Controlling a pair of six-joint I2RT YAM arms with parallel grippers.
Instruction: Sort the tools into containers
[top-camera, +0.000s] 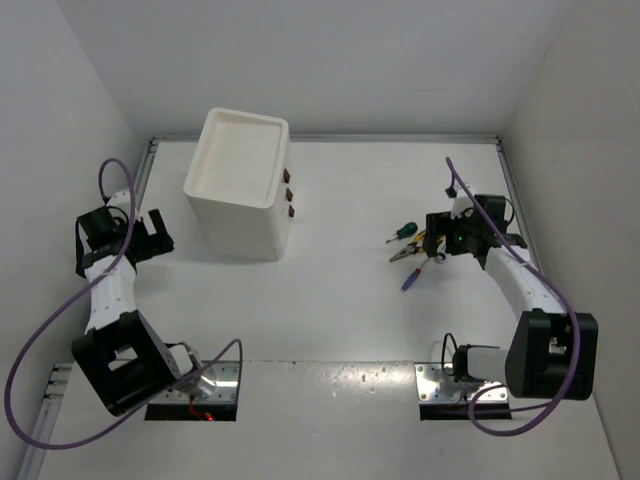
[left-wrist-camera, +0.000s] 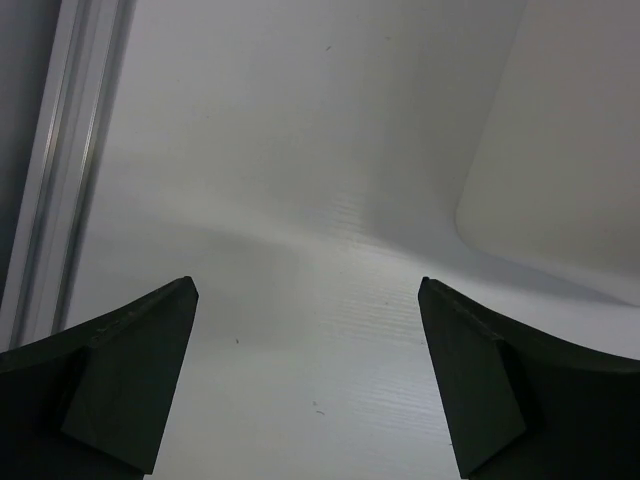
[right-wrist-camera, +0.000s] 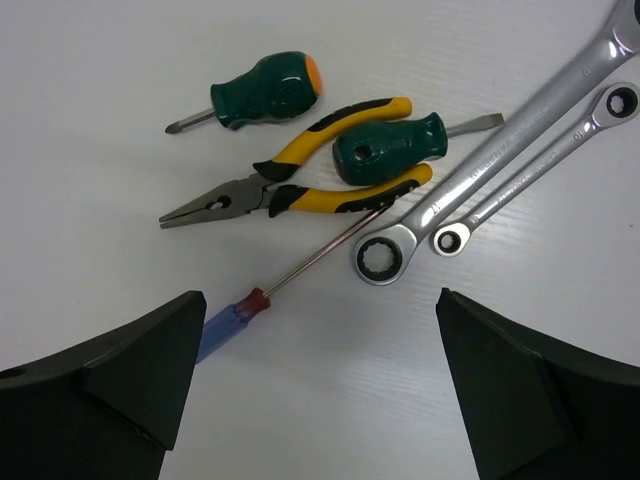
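We are looking down on the right gripper, jaws spread wide and grasping nothing, hovering over the tool cluster on the table; a stubby green-handled screwdriver is lying farthest out; the yellow-handled pliers are cradling a second green screwdriver between their handles; the blue-handled screwdriver is pointing its shaft at the lower pliers handle; two silver wrenches are lying parallel, just beside each other. We are finding the white drawer unit well apart, drawers closed; the left gripper is hanging released beside it.
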